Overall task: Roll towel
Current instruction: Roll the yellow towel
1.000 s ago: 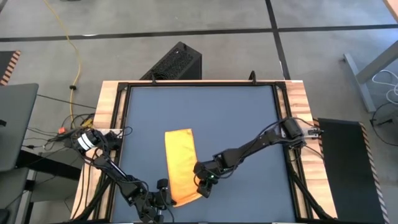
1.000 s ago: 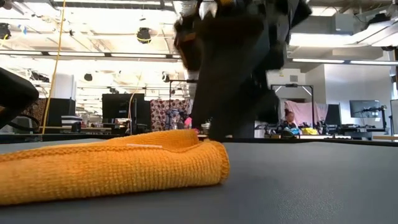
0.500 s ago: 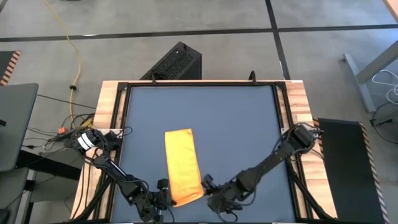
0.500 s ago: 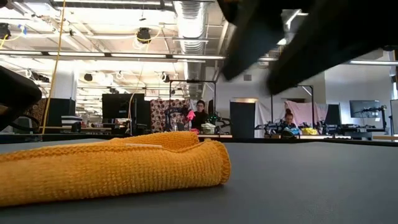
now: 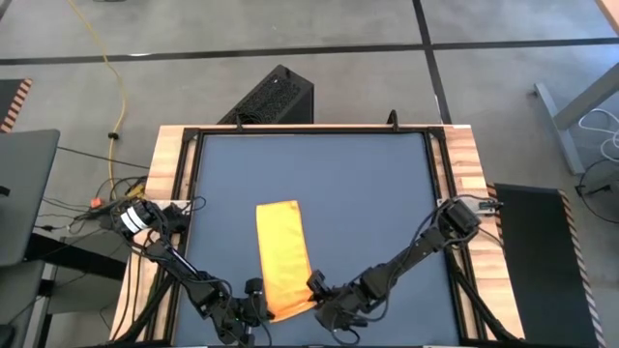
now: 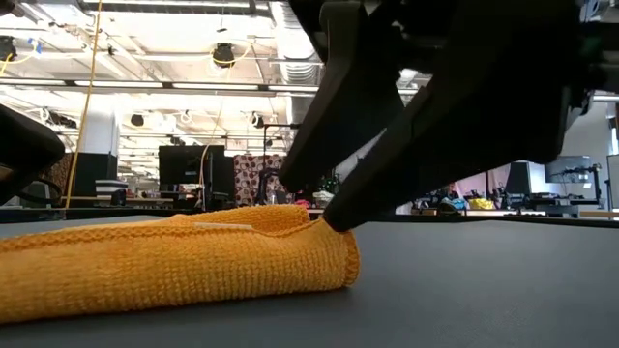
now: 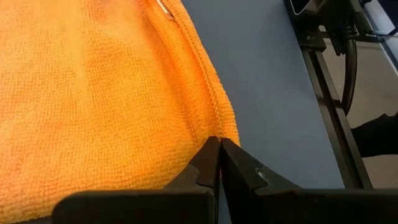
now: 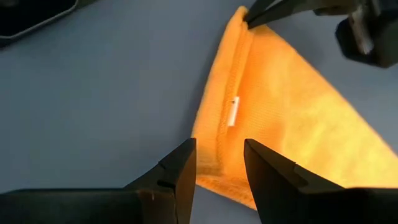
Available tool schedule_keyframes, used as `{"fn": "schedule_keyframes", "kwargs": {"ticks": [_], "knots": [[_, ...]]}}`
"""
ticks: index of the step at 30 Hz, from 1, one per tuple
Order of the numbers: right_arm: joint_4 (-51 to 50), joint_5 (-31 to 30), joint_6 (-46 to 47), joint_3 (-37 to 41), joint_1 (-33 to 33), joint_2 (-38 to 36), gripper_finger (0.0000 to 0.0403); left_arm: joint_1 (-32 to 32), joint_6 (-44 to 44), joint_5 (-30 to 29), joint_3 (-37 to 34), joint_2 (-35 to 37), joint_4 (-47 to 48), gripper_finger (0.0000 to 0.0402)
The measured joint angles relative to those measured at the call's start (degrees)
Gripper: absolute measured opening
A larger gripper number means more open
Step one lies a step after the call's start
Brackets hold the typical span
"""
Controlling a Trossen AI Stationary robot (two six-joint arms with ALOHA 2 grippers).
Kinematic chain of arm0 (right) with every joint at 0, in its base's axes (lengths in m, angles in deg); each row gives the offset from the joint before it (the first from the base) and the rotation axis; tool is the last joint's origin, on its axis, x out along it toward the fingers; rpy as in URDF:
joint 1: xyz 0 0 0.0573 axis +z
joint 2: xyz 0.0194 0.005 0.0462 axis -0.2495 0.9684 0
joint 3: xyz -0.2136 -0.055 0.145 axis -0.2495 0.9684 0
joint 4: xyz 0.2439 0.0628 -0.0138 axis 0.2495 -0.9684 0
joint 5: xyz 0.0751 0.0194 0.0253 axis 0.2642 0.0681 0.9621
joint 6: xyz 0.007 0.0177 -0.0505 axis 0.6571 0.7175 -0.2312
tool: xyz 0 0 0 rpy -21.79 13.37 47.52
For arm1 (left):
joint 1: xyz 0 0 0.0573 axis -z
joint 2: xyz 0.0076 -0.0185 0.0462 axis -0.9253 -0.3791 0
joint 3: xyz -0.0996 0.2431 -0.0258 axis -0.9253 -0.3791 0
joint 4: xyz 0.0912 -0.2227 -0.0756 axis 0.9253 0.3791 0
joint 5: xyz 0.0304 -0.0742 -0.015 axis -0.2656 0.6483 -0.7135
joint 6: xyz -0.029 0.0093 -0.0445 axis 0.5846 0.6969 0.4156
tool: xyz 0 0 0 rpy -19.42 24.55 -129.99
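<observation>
The yellow-orange towel (image 5: pixel 280 253) lies flat on the dark table as a narrow strip running from the middle toward the near edge. My left gripper (image 5: pixel 261 307) is shut, its tips at the strip's near left corner (image 7: pixel 231 127). My right gripper (image 5: pixel 314 290) is open at the near right corner. In the right wrist view its two fingers (image 8: pixel 180 165) stand either side of that corner (image 8: pixel 217 174). In the low view the lower finger (image 6: pixel 334 222) reaches the towel's top (image 6: pixel 174 261); I cannot tell whether it touches. My left gripper sets its shut fingertips (image 7: pixel 211 149) on the towel's seamed near edge (image 7: pixel 214 106), at the left corner, slanting down from the near left. The tips hide whether any cloth is caught between them. The towel lies flat on the table.
The dark table top (image 5: pixel 368 193) is bare to the right of the towel and beyond it. Wooden rails (image 5: pixel 464 164) and a black frame border it. A black box (image 5: pixel 276 97) stands on the floor past the far edge. The grippers work close to the near edge.
My right gripper has left the towel's right edge, swung toward the table's near edge while rolling its wrist about, and come back in at the towel's near right corner, fingers still apart. The towel has stayed where it was.
</observation>
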Motion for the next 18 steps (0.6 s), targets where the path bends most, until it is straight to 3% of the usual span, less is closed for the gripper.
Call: {"fn": "schedule_keyframes", "kwargs": {"ticks": [12,18], "knots": [[1.3,5.0,6.3,0.1,-0.6,3.1,0.0162,0.0,-0.1,-0.2,0.0,-0.1,-0.1,0.0],[3.3,0.9,7.0,0.0,-0.5,3.6,0.0152,0.0,0.0,-0.1,0.0,-0.1,-0.2,0.0]]}}
